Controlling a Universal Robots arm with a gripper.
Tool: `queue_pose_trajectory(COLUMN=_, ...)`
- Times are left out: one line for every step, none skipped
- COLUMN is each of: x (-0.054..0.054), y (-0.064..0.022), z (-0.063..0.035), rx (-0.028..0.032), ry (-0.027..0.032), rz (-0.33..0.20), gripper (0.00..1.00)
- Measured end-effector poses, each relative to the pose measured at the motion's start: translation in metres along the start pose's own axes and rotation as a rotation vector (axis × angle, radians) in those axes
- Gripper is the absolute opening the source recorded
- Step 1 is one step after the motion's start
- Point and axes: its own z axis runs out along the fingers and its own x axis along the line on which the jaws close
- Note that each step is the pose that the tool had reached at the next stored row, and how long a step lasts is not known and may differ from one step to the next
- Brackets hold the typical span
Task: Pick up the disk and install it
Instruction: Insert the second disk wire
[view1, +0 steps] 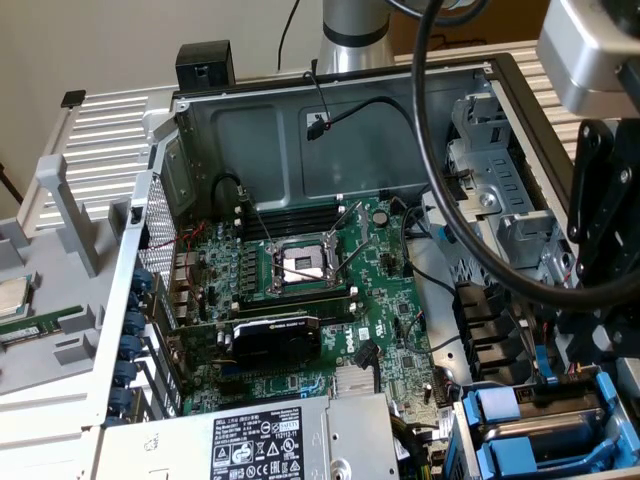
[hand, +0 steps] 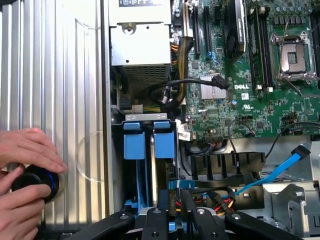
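Ribbed metal tabletop (hand: 60, 75) outside the computer case: a person's hands (hand: 27, 150) on a black knob (hand: 35, 182), well apart from the drive cage (hand: 148, 118). Cage: two blue tabs (hand: 134, 142) showing. Gripper (hand: 174, 196) just beside the cage, fingers narrowly apart. Green circuit board (hand: 240, 100) adjoining the cage; blue cable (hand: 280, 167) near it.
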Motion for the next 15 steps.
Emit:
queue_pose_trajectory(x=0.0000, y=0.0000, z=-0.0002, rx=0.0000, ry=0.0003, rz=-0.002, gripper=0.25)
queue_pose_trajectory(x=-0.0001, y=0.0001, z=-0.0007, rx=0.0000, ry=0.0005, rz=-0.004, gripper=0.25)
queue_pose_trajectory(x=-0.0001, y=0.0001, z=-0.0013, rx=0.0000, ry=0.0005, rz=-0.004, gripper=0.25)
queue_pose_trajectory(x=-0.0001, y=0.0002, z=-0.0019, rx=0.0001, ry=0.0004, rz=-0.005, gripper=0.25)
queue_pose_trajectory(x=-0.0001, y=0.0003, z=-0.0028, rx=0.0002, ry=0.0004, rz=-0.005, gripper=0.25)
queue_pose_trajectory(x=-0.0001, y=0.0005, z=-0.0037, rx=0.0004, ry=0.0004, rz=-0.005, gripper=0.25)
queue_pose_trajectory(x=-0.0001, y=0.0007, z=-0.0044, rx=0.0011, ry=0.0004, rz=-0.005, gripper=0.25)
queue_pose_trajectory(x=-0.0001, y=0.0010, z=-0.0051, rx=0.0019, ry=0.0005, rz=-0.005, gripper=0.25)
queue_pose_trajectory(x=-0.0001, y=0.0012, z=-0.0057, rx=0.0025, ry=0.0004, rz=-0.005, gripper=0.25)
queue_pose_trajectory(x=-0.0002, y=0.0013, z=-0.0063, rx=0.0029, ry=0.0002, rz=-0.005, gripper=0.25)
queue_pose_trajectory(x=-0.0002, y=0.0014, z=-0.0069, rx=0.0033, ry=0.0002, rz=-0.005, gripper=0.25)
queue_pose_trajectory(x=-0.0002, y=0.0014, z=-0.0077, rx=0.0035, ry=0.0003, rz=-0.005, gripper=0.25)
queue_pose_trajectory(x=-0.0002, y=0.0015, z=-0.0082, rx=0.0036, ry=0.0003, rz=-0.005, gripper=0.25)
queue_pose_trajectory(x=-0.0002, y=0.0016, z=-0.0083, rx=0.0036, ry=0.0003, rz=-0.005, gripper=0.25)
queue_pose_trajectory(x=-0.0002, y=0.0016, z=-0.0083, rx=0.0036, ry=0.0002, rz=-0.005, gripper=0.25)
